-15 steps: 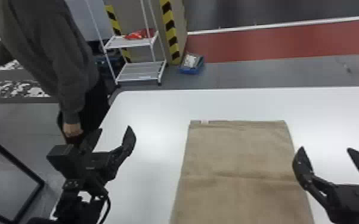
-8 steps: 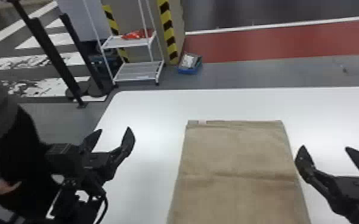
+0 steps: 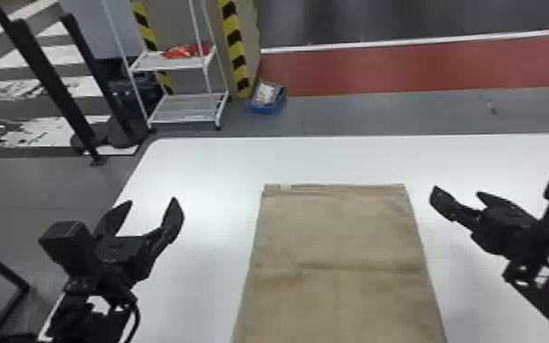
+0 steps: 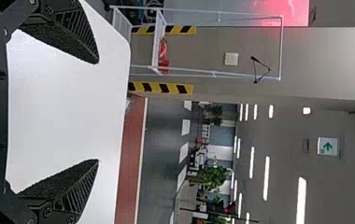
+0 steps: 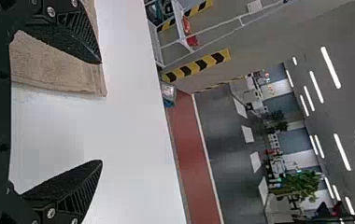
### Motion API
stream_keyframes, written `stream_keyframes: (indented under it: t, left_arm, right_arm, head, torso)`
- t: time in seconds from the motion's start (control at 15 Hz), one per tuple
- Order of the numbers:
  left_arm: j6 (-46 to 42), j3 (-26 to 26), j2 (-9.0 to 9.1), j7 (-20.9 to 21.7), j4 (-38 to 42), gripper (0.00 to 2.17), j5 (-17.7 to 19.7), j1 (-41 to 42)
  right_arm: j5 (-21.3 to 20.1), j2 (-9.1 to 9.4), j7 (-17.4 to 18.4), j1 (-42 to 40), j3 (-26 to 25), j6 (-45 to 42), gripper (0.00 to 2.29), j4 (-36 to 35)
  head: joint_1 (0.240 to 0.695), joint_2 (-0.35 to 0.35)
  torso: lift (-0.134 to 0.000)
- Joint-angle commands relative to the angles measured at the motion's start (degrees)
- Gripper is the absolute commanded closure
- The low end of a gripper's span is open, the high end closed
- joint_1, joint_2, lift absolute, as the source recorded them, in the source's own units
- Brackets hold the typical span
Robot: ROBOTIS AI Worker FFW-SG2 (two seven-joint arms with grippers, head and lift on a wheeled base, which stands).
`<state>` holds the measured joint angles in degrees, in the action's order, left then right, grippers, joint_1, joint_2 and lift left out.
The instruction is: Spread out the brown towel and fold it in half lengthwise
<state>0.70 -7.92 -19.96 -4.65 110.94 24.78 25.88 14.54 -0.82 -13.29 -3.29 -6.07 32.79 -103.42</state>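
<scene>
The brown towel (image 3: 337,255) lies flat on the white table, its far edge straight and its near part cut off by the head view's bottom edge. Left of it, apart from the towel, my left gripper (image 3: 152,207) is open over the table; in the left wrist view the same gripper (image 4: 98,112) has bare table between its fingers. On the towel's right side my right gripper (image 3: 458,194) is open and holds nothing. The right wrist view has this gripper (image 5: 102,112) with one finger in front of the towel (image 5: 49,67) near its edge.
The white table (image 3: 205,164) has its rounded far left corner beyond my left gripper. On the floor behind stand a white wire shelf (image 3: 187,109) and a blue box (image 3: 266,98).
My right gripper has turned and now points more to the left, its arm showing further. The person at the left has gone from view. The towel lies as before.
</scene>
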Motion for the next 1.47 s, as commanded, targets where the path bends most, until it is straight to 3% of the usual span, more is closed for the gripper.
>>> stream_keyframes:
  t: [0.0, 0.27, 0.53, 0.67, 1.4]
  left_arm:
    - [0.14, 0.01, 0.1, -0.01, -0.29, 0.14, 0.0, -0.13]
    - [-0.04, 0.1, 0.1, -0.01, -0.73, 0.14, 0.0, -0.13]
    - [-0.04, 0.36, 0.1, -0.01, -0.73, 0.14, 0.0, -0.13]
    - [-0.04, 0.62, 0.1, -0.01, -0.73, 0.14, -0.09, -0.13]
    - [0.14, 1.41, -0.78, -0.01, -0.9, 0.14, 0.0, -0.83]
  right_arm:
    - [0.92, -1.21, -1.48, 6.37, -0.17, 1.8, 0.17, 6.92]
    - [1.01, -1.82, -5.52, 15.59, -0.52, 3.91, 0.25, 19.13]
    - [-0.04, -2.52, -7.01, 21.83, 2.47, 4.97, 0.48, 27.48]
    - [-0.66, -2.44, -7.01, 22.71, 3.79, 6.02, 0.59, 28.71]
    - [-2.86, -1.91, -6.57, 25.88, 6.95, 9.54, 0.59, 31.17]
  head:
    - [0.695, 0.176]
    - [0.695, 0.171]
    - [0.695, 0.178]
    - [0.695, 0.184]
    - [0.695, 0.201]
  torso:
    - [-0.123]
    - [-0.123]
    - [-0.123]
    - [-0.123]
    - [-0.123]
